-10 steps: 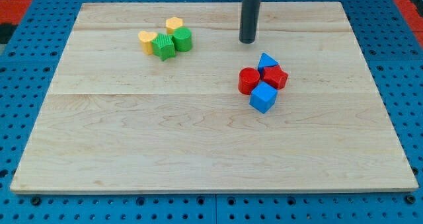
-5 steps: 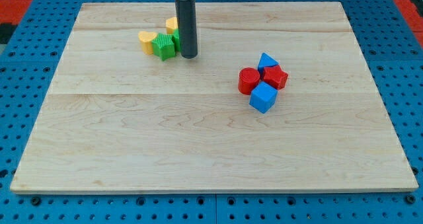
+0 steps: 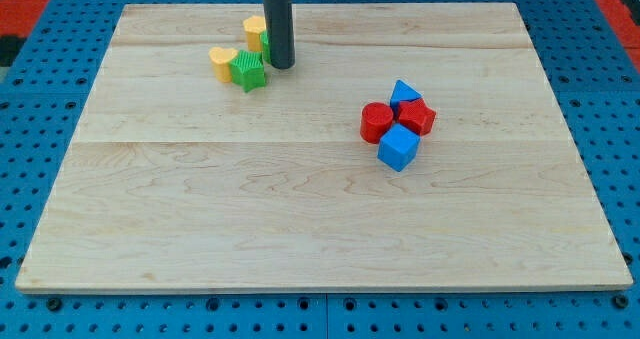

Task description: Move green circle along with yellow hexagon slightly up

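Our rod carries no pincer, and my tip (image 3: 280,65) stands near the view's top against the mostly hidden green circle (image 3: 264,44), just right of the yellow hexagon (image 3: 254,29), orientation unreadable.

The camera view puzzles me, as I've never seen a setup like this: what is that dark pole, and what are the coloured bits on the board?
There is one camera, looking down at a wooden board. The dark pole is a robot arm's rod; it grips nothing and only pushes. My tip sits at the view's top, against a green circle it mostly hides, with a yellow hexagon just above-left. To their lower left lie a green block and a yellow block. At the view's right cluster two red blocks, a blue cube and a blue triangle.
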